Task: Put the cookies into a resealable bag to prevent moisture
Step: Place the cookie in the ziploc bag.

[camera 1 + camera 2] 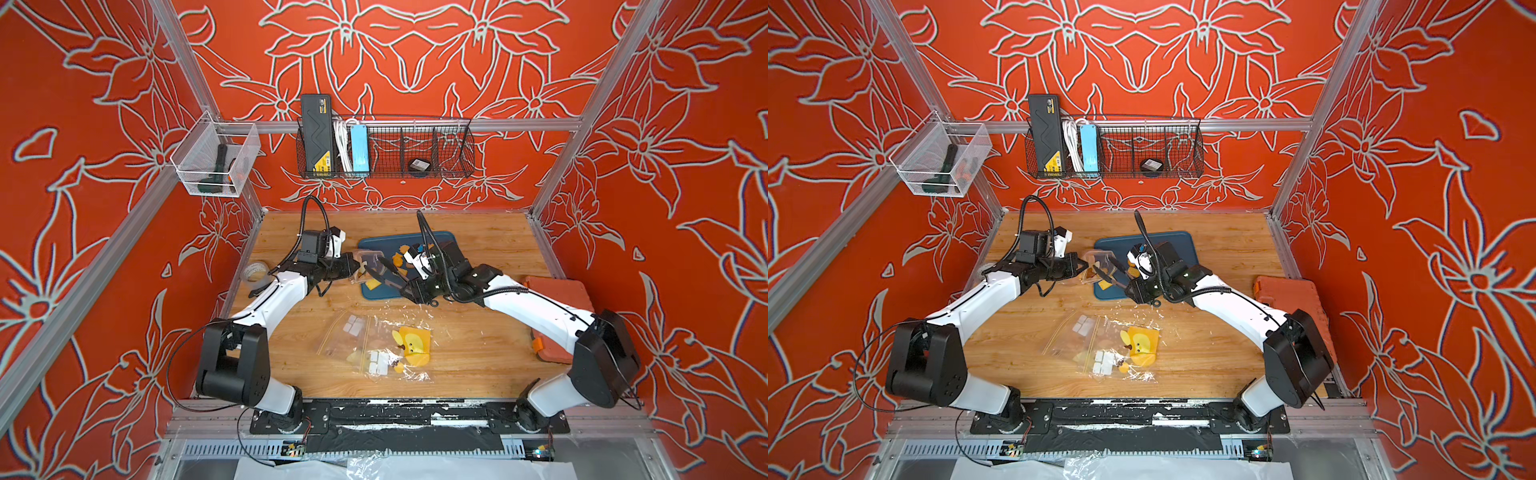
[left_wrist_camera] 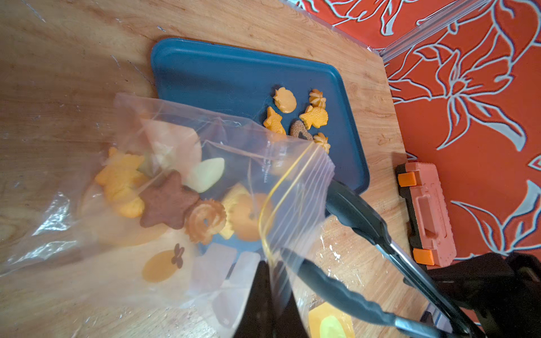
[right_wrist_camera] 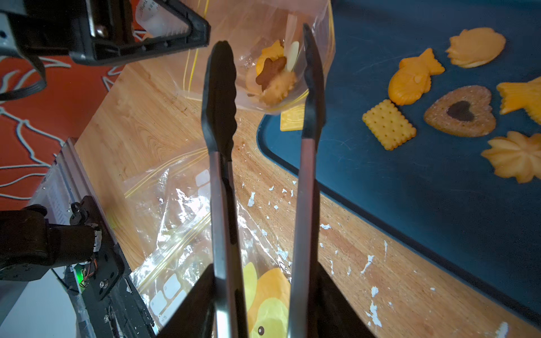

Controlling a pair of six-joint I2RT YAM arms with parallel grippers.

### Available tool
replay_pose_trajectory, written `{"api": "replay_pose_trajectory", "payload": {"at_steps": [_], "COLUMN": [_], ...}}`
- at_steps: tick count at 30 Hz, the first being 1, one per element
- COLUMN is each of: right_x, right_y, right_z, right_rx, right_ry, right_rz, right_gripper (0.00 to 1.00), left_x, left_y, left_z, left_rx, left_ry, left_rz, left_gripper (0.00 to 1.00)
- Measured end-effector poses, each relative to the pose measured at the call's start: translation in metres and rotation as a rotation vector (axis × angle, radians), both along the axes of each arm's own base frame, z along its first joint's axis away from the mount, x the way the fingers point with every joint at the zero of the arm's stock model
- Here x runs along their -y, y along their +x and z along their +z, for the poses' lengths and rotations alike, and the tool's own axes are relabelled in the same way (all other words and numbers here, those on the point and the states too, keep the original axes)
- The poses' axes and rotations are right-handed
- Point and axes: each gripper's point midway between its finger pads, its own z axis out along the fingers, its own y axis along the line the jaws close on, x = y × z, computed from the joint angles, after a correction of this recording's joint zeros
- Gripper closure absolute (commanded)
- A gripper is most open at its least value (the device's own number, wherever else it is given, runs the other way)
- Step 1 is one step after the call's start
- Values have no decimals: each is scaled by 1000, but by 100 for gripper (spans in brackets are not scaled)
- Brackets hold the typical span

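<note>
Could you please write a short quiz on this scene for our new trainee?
1. True or false: the tongs are gripping a cookie.
2. What holds the bag up by its zip edge? A) left gripper B) the tongs C) nothing
3. Fill in: the heart cookie lies on the blue ___.
Key: 1 false; 2 A; 3 tray.

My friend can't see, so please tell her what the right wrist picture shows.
Open, empty black tongs point toward a clear bag holding several cookies, held by the left gripper. More cookies lie on a blue tray beside it.
</note>
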Motion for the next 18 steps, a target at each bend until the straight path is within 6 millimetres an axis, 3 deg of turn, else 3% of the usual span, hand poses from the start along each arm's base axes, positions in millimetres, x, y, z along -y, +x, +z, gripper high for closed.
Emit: {"api": "replay_pose_trajectory", "payload": {"at_steps": [5, 10, 13, 18], "right_x": [6, 48, 85, 145], "right_y": [-6, -20, -23, -14], "right_z": [11, 17, 1, -48], "right_rx": [32, 117, 135, 67], "right_ry": [21, -7, -79, -240], "right_rz": [-6, -119, -233, -402], "right_gripper": [51, 57, 59, 59], "left_x": [0, 0, 0, 0], "left_y": [0, 0, 0, 1], "left_z": [0, 0, 0, 1], "left_rx": [0, 0, 1, 9], "left_ry": [0, 1, 1, 1], "left_rz": [0, 1, 1, -3], "left_gripper": [100, 100, 100, 100]}}
